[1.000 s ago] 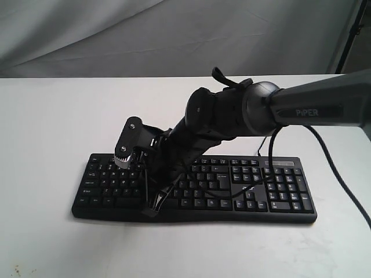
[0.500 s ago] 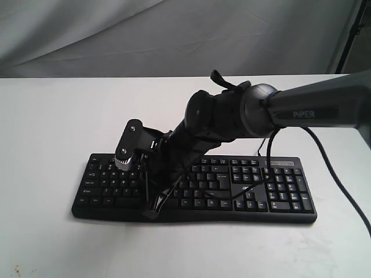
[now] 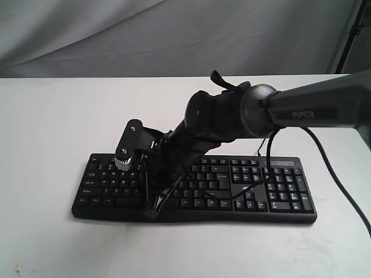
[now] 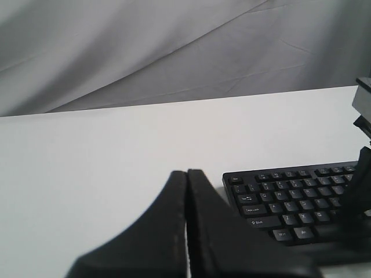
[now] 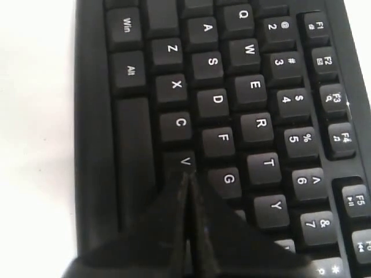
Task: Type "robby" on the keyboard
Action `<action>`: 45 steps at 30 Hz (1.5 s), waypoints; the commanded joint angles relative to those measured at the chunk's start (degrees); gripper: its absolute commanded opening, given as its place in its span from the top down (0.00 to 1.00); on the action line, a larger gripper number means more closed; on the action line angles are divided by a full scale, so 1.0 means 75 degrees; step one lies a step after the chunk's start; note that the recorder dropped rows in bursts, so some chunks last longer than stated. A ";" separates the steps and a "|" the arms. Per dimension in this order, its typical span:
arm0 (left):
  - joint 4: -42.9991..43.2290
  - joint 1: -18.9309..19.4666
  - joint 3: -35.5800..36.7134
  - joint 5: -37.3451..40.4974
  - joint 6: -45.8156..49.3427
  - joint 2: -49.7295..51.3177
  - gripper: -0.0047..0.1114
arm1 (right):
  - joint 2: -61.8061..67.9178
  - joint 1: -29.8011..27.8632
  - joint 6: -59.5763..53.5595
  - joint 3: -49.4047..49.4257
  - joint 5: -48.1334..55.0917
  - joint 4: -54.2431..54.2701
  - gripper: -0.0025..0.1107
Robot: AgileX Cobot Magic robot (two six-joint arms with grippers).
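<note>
The black keyboard [image 3: 261,191] lies across the white table with its number pad at the right. My right arm reaches over it from the right. Its gripper [image 3: 154,212] is shut and points down at the keyboard's front left part. In the right wrist view the closed gripper [image 5: 186,175] has its tip at the edge of the V key [image 5: 184,162], beside G, and covers the keys behind it on the keyboard [image 5: 243,87]. My left gripper [image 4: 186,172] is shut on nothing, above bare table beside the Esc corner of the keyboard [image 4: 290,197]. It does not show in the exterior view.
A black cable [image 3: 342,179] hangs from the right arm and trails over the table behind the keyboard's right end. A grey cloth [image 3: 116,35] forms the backdrop behind the table [image 3: 58,116]. A dark pole [image 3: 351,35] stands at the far right.
The right arm's elbow has shifted very slightly; the gripper tip stays at the same spot on the keyboard.
</note>
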 commanded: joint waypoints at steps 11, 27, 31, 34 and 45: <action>0.0036 -0.0049 0.0033 -0.0041 -0.0021 -0.0026 0.96 | -0.0007 0.0005 -0.0045 -0.0034 0.0013 0.0042 0.98; 0.0036 -0.0049 0.0033 -0.0041 -0.0021 -0.0026 0.96 | -0.0186 0.0005 -0.0045 -0.0034 0.0034 -0.0046 0.98; 0.0036 -0.0049 0.0033 -0.0041 -0.0021 -0.0026 0.96 | -0.0409 0.0005 -0.0012 -0.0034 -0.0092 -0.0046 0.98; 0.0036 -0.0049 0.0033 -0.0041 -0.0021 -0.0026 0.96 | -0.0409 0.0005 0.0058 -0.0034 -0.0002 -0.0046 0.98; 0.0036 -0.0049 0.0033 -0.0041 -0.0021 -0.0026 0.96 | -0.0092 0.0005 0.0061 -0.0034 0.0071 -0.0020 0.98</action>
